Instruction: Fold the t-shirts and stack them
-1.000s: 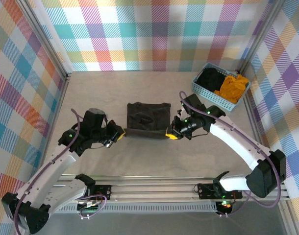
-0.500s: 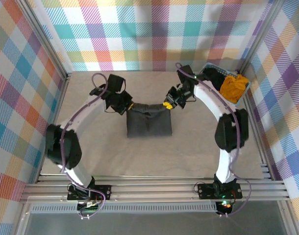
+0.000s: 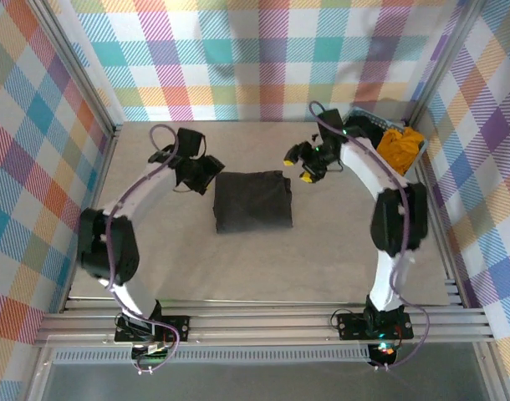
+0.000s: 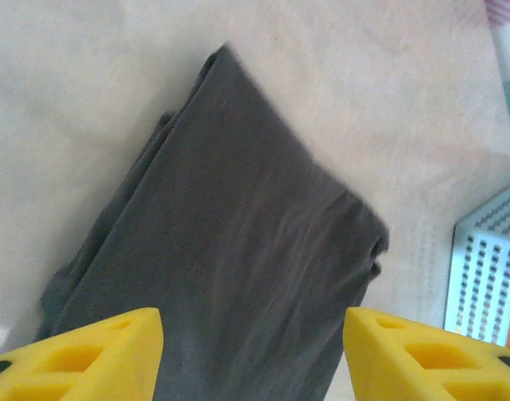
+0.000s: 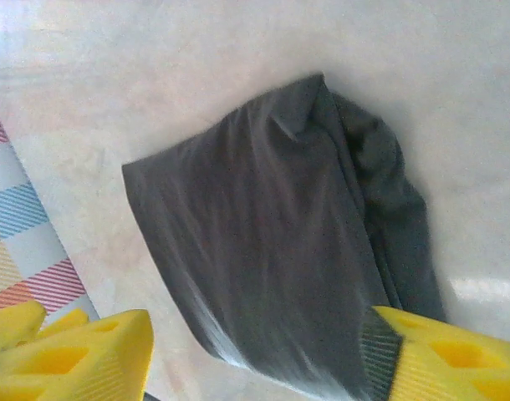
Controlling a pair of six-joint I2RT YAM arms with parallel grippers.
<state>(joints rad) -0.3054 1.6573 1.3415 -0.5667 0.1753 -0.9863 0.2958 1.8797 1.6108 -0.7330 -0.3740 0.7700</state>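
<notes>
Your left pincer [image 3: 206, 174] and right pincer [image 3: 301, 164] both gape wide, holding nothing, at the far corners of the folded charcoal-grey t-shirt [image 3: 253, 200] lying flat mid-tabletop [image 3: 339, 242]. Whether a fingertip brushes the cloth is unclear. Far right, a mustard-orange t-shirt [image 3: 403, 146] sits in the blue basket [image 4: 485, 284].

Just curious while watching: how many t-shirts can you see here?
3: a charcoal-grey t-shirt folded mid-table, and a black and a mustard-orange t-shirt in the blue basket at the far right. The right arm covers part of it, so more may be hidden.
</notes>
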